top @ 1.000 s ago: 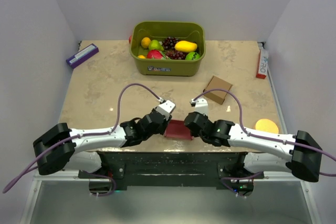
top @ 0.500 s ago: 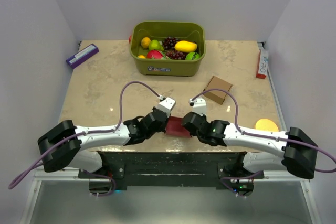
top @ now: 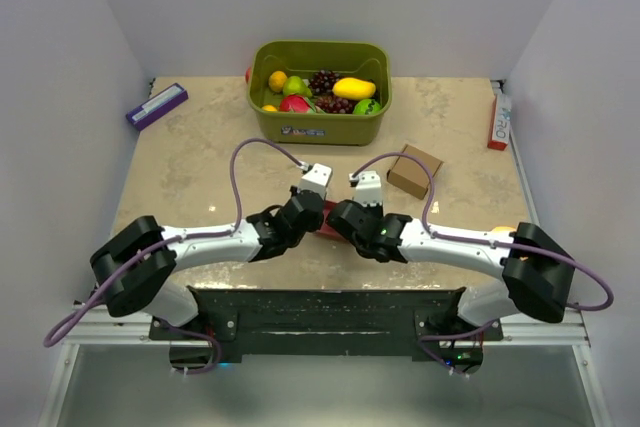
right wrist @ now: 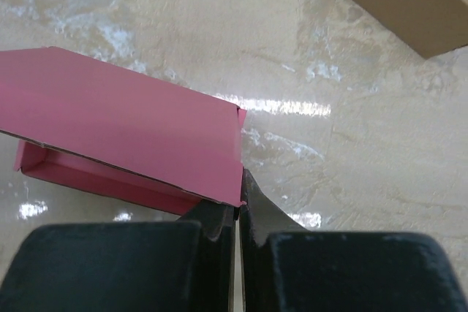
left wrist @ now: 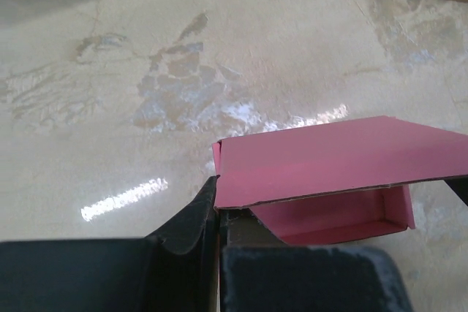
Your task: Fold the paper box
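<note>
Both arms stretch low over the beige marble-patterned table [top: 190, 177], forearms nearly level, and angle inward from the near corners so that their wrists meet at the table's near middle. Between them sits the paper box [left wrist: 329, 155], a small pink-red piece of thin card. It is half formed, with a flat lid panel slanted above a shallow open tray that is held up off the table.

The left gripper [left wrist: 218, 202] comes in from the box's left end. Its black fingers [left wrist: 186, 217] are pressed almost together, with the near left corner of the lid panel pinched in the slit between them. The right gripper [right wrist: 239, 199] mirrors this at the right end, its fingers drawn in to a hairline gap around the lid's near right corner.

In the overhead view the two wrists hide most of the box, leaving only a red sliver. A small brown cardboard box [top: 414, 171] lies beyond the right wrist, apart from it.
</note>
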### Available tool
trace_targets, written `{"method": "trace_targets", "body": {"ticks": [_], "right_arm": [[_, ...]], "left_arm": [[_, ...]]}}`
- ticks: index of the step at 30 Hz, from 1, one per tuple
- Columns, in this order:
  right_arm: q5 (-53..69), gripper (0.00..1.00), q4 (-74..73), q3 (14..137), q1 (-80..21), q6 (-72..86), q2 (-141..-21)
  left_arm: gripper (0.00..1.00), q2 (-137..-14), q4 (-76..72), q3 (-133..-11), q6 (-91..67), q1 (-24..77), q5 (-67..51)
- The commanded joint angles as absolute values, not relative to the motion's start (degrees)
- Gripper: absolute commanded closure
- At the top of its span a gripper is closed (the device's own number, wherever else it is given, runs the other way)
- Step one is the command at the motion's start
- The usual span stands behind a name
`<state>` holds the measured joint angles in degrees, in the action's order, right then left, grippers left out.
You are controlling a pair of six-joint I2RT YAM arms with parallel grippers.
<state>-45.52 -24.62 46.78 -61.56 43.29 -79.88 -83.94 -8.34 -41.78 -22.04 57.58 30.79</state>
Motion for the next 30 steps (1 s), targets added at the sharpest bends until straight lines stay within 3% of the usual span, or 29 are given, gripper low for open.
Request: {"method": "trace_targets", "body": {"ticks": [1,30], "right_arm": [[-48.8,1.00,-14.5,51.2,-59.5,40.4,-81.9],[-42.6,1.00,-4.4,48.4,-56.2,49.7,-88.1]], "left_arm": [[1.00,-85.9,-18.4,-45.1,-20.2,55.9,29.2],[1.00,-90.3,-32.0,-34.5,-34.1,53.8,24.3]]}}
